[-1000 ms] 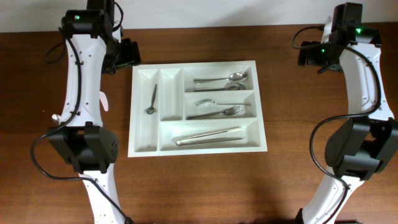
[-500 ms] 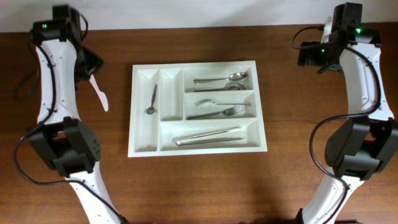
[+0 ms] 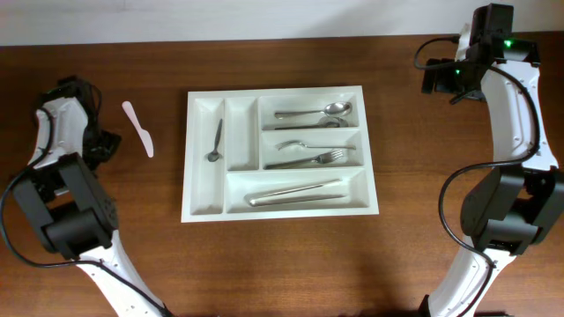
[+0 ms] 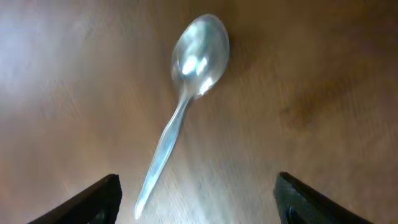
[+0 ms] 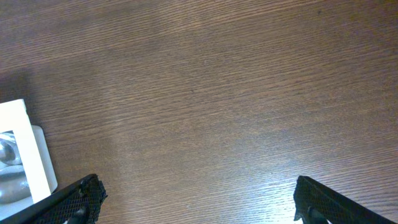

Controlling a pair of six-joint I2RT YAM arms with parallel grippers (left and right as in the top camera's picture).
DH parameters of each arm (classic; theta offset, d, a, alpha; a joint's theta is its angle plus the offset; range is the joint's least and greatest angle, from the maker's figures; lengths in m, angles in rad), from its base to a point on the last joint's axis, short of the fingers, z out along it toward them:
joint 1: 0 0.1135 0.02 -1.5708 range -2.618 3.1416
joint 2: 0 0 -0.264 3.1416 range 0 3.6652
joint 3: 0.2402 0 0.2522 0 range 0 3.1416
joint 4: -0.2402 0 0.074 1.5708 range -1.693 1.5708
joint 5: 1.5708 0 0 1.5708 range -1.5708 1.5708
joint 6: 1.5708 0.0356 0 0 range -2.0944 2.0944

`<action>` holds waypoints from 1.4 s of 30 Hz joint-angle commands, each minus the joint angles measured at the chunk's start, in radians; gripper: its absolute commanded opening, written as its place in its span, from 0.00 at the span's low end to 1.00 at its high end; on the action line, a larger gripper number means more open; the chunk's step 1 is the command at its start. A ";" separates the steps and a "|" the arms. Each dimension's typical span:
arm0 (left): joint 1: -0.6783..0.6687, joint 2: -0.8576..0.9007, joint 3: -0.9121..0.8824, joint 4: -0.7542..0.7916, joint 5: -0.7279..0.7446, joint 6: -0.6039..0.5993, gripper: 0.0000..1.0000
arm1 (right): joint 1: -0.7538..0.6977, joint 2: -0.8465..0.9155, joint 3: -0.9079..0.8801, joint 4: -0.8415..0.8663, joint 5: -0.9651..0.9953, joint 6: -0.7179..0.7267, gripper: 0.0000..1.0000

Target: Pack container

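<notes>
The white container (image 3: 240, 132) lies in the middle of the table. It holds a small spoon (image 3: 214, 141) in its left narrow compartment, spoons (image 3: 313, 113), forks (image 3: 304, 151) and knives (image 3: 295, 192) in the long ones. A metal spoon (image 4: 186, 93) lies on the wood in the left wrist view, its handle tip between the fingers of my open, empty left gripper (image 4: 196, 199). In the overhead view that gripper (image 3: 97, 145) is at the far left and hides the spoon. My right gripper (image 3: 436, 79) is open and empty right of the container's far corner.
A white plastic knife (image 3: 138, 129) lies on the wood between my left arm and the container. The right wrist view shows bare wood under the right gripper (image 5: 199, 199) and the container's corner (image 5: 25, 149) at the left edge.
My left arm has swung from beside the container's far left corner out to the table's left side and lowered. The white plastic knife is now uncovered. The right arm has not moved.
</notes>
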 commanded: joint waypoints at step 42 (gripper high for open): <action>0.136 0.092 -0.130 0.251 0.137 0.349 0.06 | -0.002 -0.017 -0.002 0.000 0.002 0.007 0.99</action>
